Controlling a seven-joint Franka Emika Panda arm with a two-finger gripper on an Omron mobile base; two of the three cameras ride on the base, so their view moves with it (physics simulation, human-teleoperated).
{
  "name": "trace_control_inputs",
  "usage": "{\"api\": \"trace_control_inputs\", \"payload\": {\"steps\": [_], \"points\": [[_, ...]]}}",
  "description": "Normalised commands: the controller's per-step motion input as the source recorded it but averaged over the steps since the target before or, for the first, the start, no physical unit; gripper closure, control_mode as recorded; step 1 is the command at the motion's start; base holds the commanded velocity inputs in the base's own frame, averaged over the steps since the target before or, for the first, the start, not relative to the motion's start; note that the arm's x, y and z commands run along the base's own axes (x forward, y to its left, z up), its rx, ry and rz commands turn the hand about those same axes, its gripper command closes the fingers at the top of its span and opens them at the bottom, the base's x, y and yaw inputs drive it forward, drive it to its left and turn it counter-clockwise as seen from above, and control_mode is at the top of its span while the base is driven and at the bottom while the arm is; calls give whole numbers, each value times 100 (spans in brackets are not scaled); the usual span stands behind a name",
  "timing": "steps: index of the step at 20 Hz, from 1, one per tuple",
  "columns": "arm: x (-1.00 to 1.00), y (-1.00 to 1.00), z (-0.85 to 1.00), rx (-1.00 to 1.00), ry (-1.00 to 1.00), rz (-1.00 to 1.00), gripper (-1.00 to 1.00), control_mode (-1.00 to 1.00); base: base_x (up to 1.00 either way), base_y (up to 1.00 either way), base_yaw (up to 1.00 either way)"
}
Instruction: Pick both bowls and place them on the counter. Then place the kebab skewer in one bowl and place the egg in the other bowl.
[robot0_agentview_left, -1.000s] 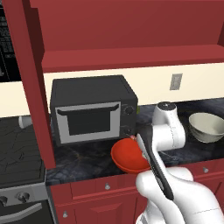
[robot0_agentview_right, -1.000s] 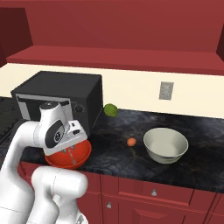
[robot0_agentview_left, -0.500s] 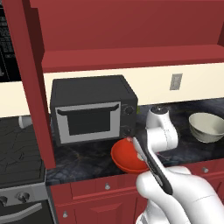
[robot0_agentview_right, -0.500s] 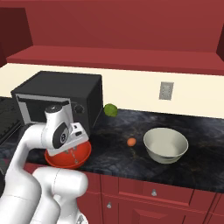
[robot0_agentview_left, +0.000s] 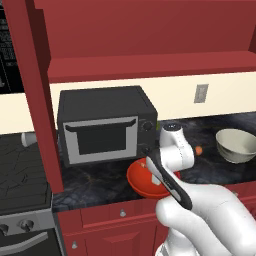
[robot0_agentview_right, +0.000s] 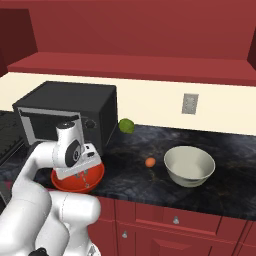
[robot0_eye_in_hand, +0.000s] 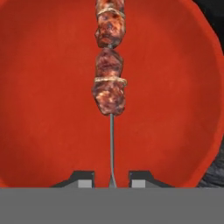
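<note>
The glossy red bowl (robot0_eye_in_hand: 43, 109) sits on the dark counter (robot0_agentview_right: 125, 175) in front of the microwave, also seen at its rim as the red bowl (robot0_agentview_left: 141, 183) and red bowl (robot0_agentview_right: 62, 183). My gripper (robot0_eye_in_hand: 112, 179) hangs right over it, open around the thin metal stick of the kebab skewer (robot0_eye_in_hand: 109, 87). The skewer's brown meat pieces reach over the bowl's inside. The hand and gripper (robot0_agentview_right: 82, 171) dip toward the bowl's rim. The cream-grey bowl (robot0_agentview_right: 189, 166) stands to the right, with the small orange egg (robot0_agentview_right: 150, 162) on the counter between the two bowls. The left base view shows that bowl (robot0_agentview_left: 236, 145) and the egg (robot0_agentview_left: 198, 150) too.
A black microwave (robot0_agentview_left: 105, 125) stands close behind the red bowl. A green lime (robot0_agentview_right: 126, 125) lies by the back wall. The stove (robot0_agentview_left: 20, 172) is at the left. Red cabinets hang overhead and a red panel (robot0_agentview_left: 37, 95) rises left of the microwave.
The hand has drifted a little left in the left base view and sunk slightly toward the red bowl. Bowls and egg have not moved.
</note>
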Motion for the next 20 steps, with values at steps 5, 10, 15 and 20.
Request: {"api": "trace_control_inputs", "payload": {"steps": [5, 10, 15, 20], "points": [[0, 3, -9, 0, 5, 0, 100, -100, 0, 0, 0], [0, 3, -5, 0, 4, 0, -100, -100, 0, 0, 0], [-12, 4, 12, 0, 0, -2, -100, -100, 0, 0, 0], [-21, -6, 40, 0, 0, -5, -100, -100, 0, 0, 0]]}}
